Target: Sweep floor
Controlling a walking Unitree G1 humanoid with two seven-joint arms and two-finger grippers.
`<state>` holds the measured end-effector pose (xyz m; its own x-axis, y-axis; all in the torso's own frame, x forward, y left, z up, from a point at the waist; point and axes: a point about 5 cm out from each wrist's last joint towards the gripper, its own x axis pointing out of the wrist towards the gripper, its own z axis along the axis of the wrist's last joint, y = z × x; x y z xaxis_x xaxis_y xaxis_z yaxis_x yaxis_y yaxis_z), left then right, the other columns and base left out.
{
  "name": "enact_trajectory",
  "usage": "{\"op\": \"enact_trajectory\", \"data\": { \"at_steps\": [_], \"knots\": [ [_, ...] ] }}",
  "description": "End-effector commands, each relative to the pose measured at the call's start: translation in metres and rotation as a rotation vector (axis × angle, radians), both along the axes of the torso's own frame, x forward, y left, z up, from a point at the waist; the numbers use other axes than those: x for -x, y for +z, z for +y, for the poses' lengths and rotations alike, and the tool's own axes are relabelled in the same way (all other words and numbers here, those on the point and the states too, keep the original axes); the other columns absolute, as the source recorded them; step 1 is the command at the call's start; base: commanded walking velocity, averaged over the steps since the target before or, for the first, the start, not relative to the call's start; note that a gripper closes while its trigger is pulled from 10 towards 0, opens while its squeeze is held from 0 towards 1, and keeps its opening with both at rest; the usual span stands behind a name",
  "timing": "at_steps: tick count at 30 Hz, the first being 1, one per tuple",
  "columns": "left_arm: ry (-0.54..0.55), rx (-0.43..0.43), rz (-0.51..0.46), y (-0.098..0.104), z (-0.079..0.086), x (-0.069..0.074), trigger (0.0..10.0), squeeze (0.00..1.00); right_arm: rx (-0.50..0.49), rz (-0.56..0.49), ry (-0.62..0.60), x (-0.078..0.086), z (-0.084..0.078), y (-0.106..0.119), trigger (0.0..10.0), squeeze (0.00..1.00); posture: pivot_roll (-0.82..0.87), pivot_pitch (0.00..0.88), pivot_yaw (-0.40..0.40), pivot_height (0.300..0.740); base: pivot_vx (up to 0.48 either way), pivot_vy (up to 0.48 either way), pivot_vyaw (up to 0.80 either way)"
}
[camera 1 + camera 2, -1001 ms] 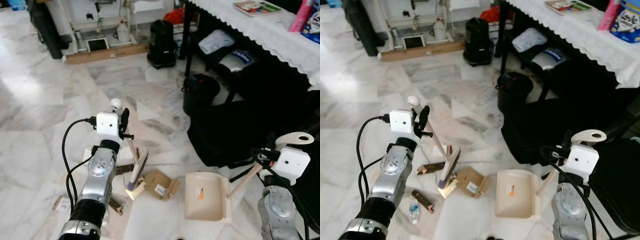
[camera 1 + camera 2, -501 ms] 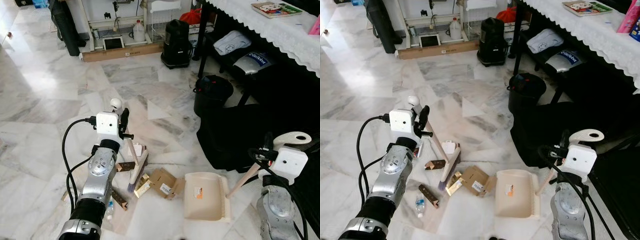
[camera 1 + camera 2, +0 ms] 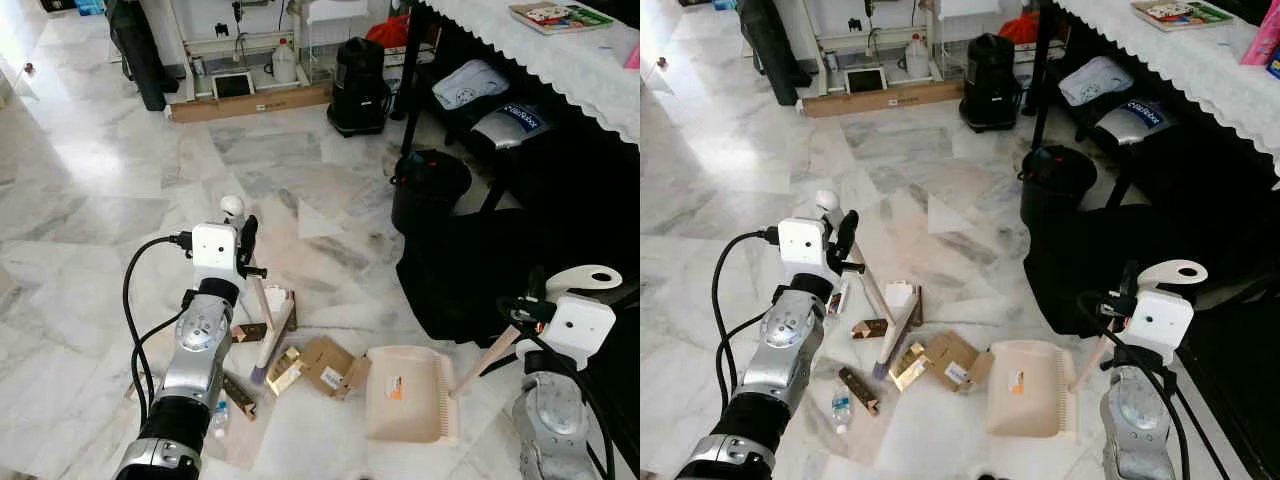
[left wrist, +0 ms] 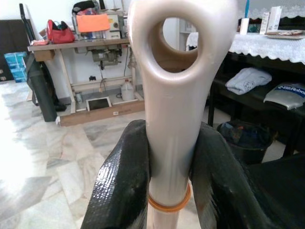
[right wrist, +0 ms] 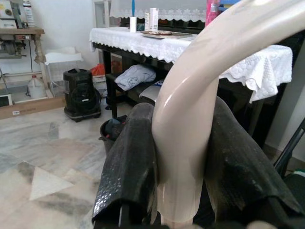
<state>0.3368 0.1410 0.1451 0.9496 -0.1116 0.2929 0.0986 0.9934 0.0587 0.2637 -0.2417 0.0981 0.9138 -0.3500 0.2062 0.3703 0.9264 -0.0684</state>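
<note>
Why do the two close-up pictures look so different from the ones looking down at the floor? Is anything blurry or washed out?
Left wrist view: the broom handle looms huge and slightly soft, with glare whitening the floor beside it. Right wrist view: the dustpan handle is soft too, the room behind sharper. Left eye view: sharp, with bright window glare on the marble floor and deep shadow under the table.

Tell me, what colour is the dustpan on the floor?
Cream, or pale beige. The dustpan shows best in the right eye view.

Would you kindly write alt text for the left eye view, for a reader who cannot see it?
On a marble floor, the left pincer holds a small broom against scattered cardboard scraps, while the right pincer holds a beige dustpan beside them.
</note>
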Motion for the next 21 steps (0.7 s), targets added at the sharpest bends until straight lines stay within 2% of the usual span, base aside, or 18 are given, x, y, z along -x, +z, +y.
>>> {"op": "enact_trajectory", "data": {
  "at_steps": [1, 14, 21],
  "knots": [
    [0.005, -0.001, -0.028, 0.0069, 0.0007, -0.0017, 10.0, 0.00, 0.000, -0.028, -0.003, -0.0015, -0.0012, 0.0062, 10.0, 0.00, 0.02, 0.108, -0.002, 0.740, 0.251, 0.000, 0.00],
    [0.004, 0.000, -0.029, 0.0070, 0.0003, -0.0014, 10.0, 0.00, 0.000, -0.029, -0.001, -0.0014, -0.0015, 0.0065, 10.0, 0.00, 0.02, 0.112, -0.004, 0.740, 0.279, 0.000, 0.00],
    [0.001, -0.005, -0.032, 0.0074, -0.0001, -0.0018, 10.0, 0.00, -0.002, -0.029, -0.003, -0.0011, -0.0018, 0.0062, 10.0, 0.00, 0.02, 0.111, -0.005, 0.740, 0.000, 0.000, 0.00]
  ]
}}
